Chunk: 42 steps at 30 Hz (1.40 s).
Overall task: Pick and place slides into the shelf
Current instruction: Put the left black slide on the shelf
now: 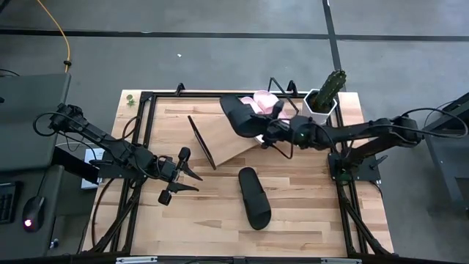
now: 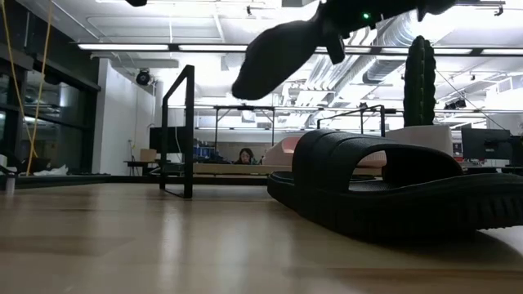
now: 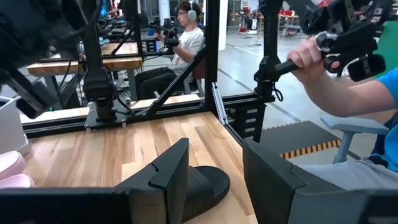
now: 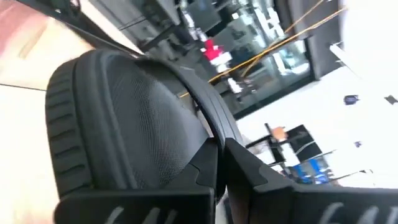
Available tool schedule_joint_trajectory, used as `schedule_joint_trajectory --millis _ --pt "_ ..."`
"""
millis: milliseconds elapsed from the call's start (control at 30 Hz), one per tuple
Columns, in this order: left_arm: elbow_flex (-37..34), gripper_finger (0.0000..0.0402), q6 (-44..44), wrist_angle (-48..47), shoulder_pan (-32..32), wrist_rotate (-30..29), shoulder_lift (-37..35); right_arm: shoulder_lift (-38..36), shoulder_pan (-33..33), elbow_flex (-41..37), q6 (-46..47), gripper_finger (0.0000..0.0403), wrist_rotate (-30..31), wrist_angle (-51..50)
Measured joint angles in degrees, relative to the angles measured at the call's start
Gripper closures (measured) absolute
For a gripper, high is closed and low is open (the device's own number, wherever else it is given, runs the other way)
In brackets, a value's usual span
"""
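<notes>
1. High view: the right gripper [image 1: 272, 132] pinches a black slide [image 1: 242, 116] over the shelf [image 1: 233, 139], ready to set it beside the pink slides [image 1: 267, 103]. The left gripper [image 1: 183, 176] waits, fingers apart, empty.
2. Low view: another black slide [image 2: 392, 192] lies flat on the table [image 2: 122, 245].
3. Right wrist view: the fingers [image 4: 205, 168] are clamped on the strap edge, so the dark, bumpy slide hangs.

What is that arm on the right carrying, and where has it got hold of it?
The right gripper holds a black slide in the air over the shelf, pinched at its strap edge. The left gripper is open, empty.
</notes>
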Motion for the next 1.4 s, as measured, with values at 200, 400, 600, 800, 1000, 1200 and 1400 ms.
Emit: schedule_joint_trajectory --millis 200,400,600,800,1000,1200,1400 --pt "0.0 0.0268 0.0 0.5 0.0 -0.9 0.0 1.0 1.7 -4.4 -2.2 0.0403 3.8 6.9" --pt "0.0 0.0268 0.0 0.4 0.0 -1.5 0.0 3.0 1.9 -4.5 -0.5 0.0403 4.0 8.0" --pt "0.0 0.0268 0.0 0.4 0.0 -1.5 0.0 5.9 3.5 -4.5 0.5 0.0403 4.9 9.8" --pt "0.0 0.0268 0.0 0.4 0.0 -1.5 0.0 9.2 5.7 -4.5 -0.6 0.0403 6.2 13.3" --pt "0.0 0.0268 0.0 0.4 0.0 -1.5 0.0 11.4 6.3 -4.5 -0.5 0.0403 6.4 16.1" --pt "0.0 0.0268 0.0 0.4 0.0 -1.5 0.0 14.6 6.3 -4.5 -0.5 0.0403 7.6 18.3" --pt "0.0 0.0268 0.0 0.4 0.0 -1.5 0.0 18.6 6.3 -4.5 -2.0 0.0403 7.9 23.4"
